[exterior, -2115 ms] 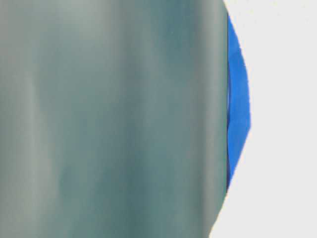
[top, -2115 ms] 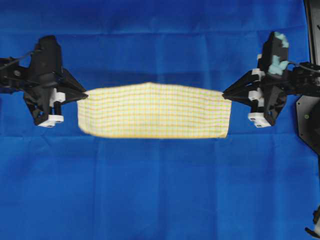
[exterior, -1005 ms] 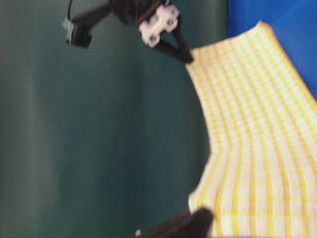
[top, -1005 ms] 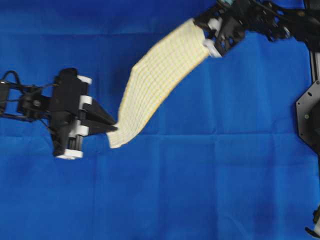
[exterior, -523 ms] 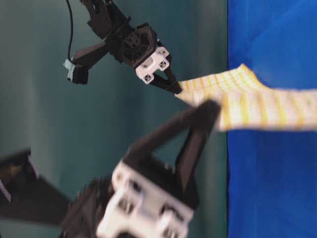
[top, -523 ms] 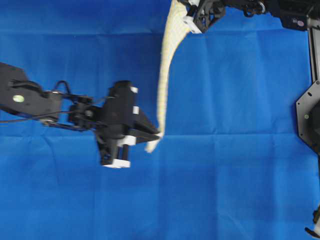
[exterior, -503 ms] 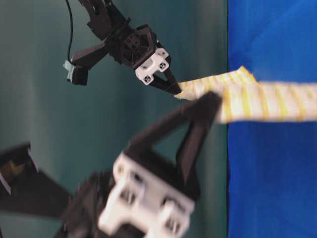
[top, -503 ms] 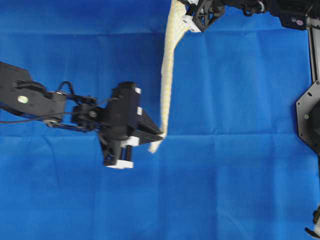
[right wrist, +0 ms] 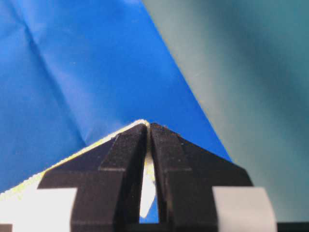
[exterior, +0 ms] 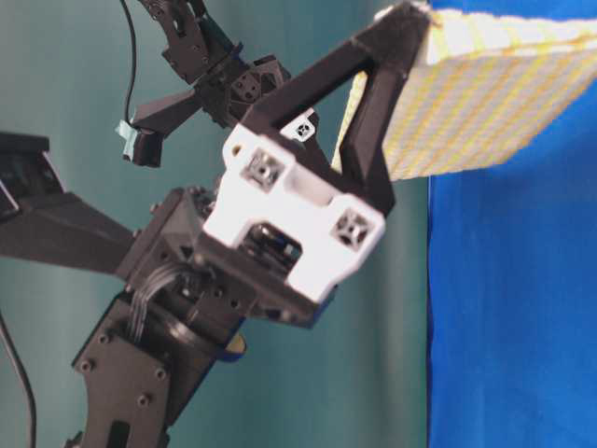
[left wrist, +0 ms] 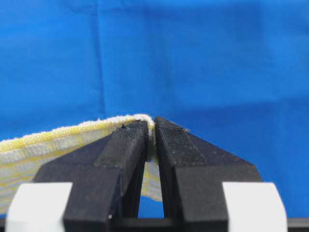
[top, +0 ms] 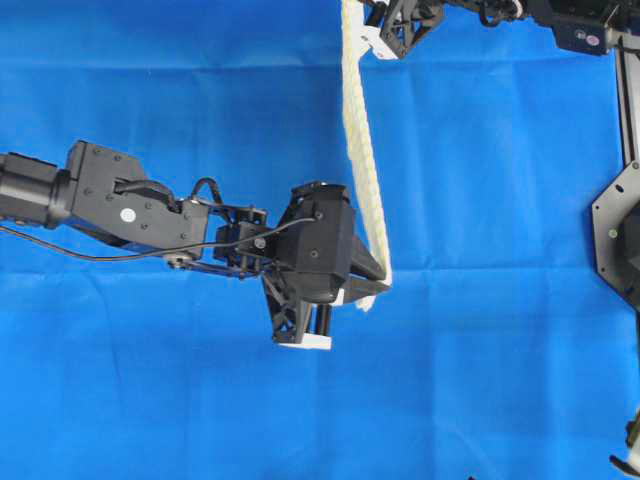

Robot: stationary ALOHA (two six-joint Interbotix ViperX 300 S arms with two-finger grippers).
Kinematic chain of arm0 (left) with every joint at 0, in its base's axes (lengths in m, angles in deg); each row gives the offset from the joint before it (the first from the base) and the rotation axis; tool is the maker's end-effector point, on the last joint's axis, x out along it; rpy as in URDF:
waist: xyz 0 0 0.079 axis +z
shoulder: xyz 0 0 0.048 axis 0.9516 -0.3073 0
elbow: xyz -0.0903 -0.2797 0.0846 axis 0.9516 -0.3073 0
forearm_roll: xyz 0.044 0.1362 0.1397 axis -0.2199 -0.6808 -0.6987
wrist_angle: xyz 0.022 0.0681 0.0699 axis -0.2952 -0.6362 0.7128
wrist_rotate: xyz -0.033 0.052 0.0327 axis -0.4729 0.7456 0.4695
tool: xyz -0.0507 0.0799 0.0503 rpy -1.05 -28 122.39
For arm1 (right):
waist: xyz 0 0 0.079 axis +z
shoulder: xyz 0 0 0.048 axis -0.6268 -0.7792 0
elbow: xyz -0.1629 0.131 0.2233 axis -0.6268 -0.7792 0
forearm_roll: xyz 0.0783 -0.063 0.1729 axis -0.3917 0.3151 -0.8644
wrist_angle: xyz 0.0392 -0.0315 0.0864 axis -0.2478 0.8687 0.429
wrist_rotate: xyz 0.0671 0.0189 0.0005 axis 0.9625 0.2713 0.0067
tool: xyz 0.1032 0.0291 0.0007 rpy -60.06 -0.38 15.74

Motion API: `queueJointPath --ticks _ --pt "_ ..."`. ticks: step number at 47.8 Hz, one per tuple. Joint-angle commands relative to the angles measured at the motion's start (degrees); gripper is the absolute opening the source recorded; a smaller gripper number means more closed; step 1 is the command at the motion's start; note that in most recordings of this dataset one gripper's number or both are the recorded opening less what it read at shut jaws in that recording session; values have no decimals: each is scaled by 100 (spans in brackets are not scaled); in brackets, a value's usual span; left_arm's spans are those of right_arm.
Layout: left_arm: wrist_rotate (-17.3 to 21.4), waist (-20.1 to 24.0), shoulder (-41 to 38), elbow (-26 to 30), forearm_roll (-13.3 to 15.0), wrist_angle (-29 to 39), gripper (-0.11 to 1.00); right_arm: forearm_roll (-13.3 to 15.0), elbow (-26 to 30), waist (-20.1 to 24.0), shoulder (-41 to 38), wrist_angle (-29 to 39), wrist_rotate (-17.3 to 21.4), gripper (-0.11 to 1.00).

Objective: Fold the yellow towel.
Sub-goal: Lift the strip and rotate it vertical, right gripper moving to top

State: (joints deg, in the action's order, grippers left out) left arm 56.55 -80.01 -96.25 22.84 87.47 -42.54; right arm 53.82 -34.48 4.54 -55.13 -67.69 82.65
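Left wrist view: left claw [left wrist: 150, 133] pinched tight on an end of the yellow towel [left wrist: 53, 142], cloth visible between the black fingers [left wrist: 125, 145] and trailing off to the left; blue cloth [left wrist: 217, 58] fills the background. Right wrist view: right claw [right wrist: 147, 130] likewise clamped on the towel's other end, a sliver of pale fabric showing between the fingers; blue cloth below, plain teal backdrop [right wrist: 251, 58] beyond its edge.

Overhead view: left claw [top: 380, 287] sits near the middle of the surface, its arm reaching in from the left edge; right claw [top: 372, 22] is at the far edge, right of centre, partly cut off by the frame; yellow towel [top: 358, 140] hangs stretched between the two, seen nearly edge-on as a narrow band, lifted off the blue cloth [top: 500, 350], which covers the whole surface.

Table-level view: left claw [exterior: 410, 19] fills the foreground, towel [exterior: 485, 93] spreading rightward from it; right arm behind, largely blocked.
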Motion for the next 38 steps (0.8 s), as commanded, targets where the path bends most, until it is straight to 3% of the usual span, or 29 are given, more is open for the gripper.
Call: queueJointPath --ticks 1,19,38 --pt "18 -132 97 176 -9 -18 5 18 158 -132 70 -44 -9 4" --pt "26 -167 88 176 -9 -18 5 18 35 -176 185 -26 26 4" --pt "70 -167 -255 510 -9 -70 5 18 -633 -272 791 -53 62 4"
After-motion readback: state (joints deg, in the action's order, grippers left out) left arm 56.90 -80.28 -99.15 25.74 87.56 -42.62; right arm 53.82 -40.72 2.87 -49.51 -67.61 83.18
